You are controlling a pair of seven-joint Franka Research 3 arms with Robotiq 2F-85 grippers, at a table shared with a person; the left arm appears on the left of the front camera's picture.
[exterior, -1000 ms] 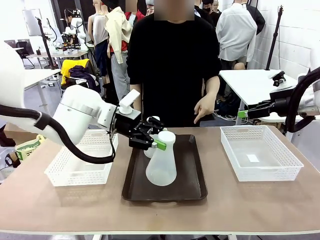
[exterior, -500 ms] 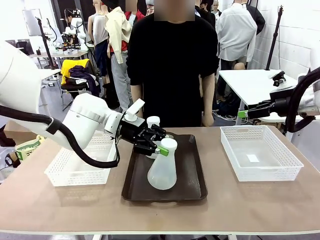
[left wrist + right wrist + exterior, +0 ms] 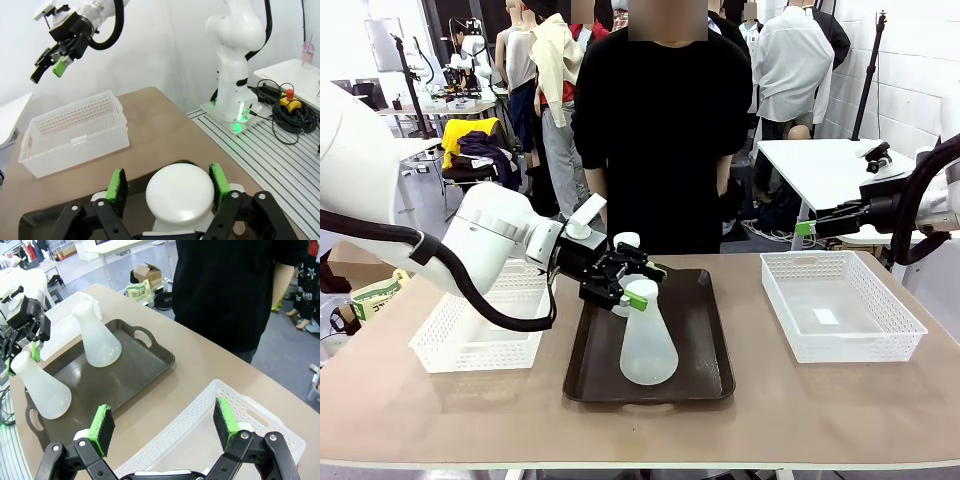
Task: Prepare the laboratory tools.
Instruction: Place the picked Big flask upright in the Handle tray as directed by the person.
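Observation:
One frosted white flask (image 3: pixel 648 350) stands upright on the dark brown tray (image 3: pixel 705 365). My left gripper (image 3: pixel 637 291) sits around its neck. In the left wrist view the flask's top (image 3: pixel 179 192) lies between the green pads (image 3: pixel 118 186), which stand apart from it, so the left gripper (image 3: pixel 168 182) is open. A second flask (image 3: pixel 626 241) stands behind it on the tray, partly hidden by the gripper. The right wrist view shows both flasks (image 3: pixel 41 390) (image 3: pixel 98 338) upright. My right gripper (image 3: pixel 807 228) hangs open and empty high at the right (image 3: pixel 162 430).
A white mesh basket (image 3: pixel 470 345) sits left of the tray, and another (image 3: pixel 840 315) sits on the right below my right gripper. A person in black (image 3: pixel 665 120) stands at the far edge behind the tray. The table's front strip is bare.
The near flask went from tilted in my left gripper to standing upright on the tray. The left jaws opened off its neck. The person's hand drew back from the table.

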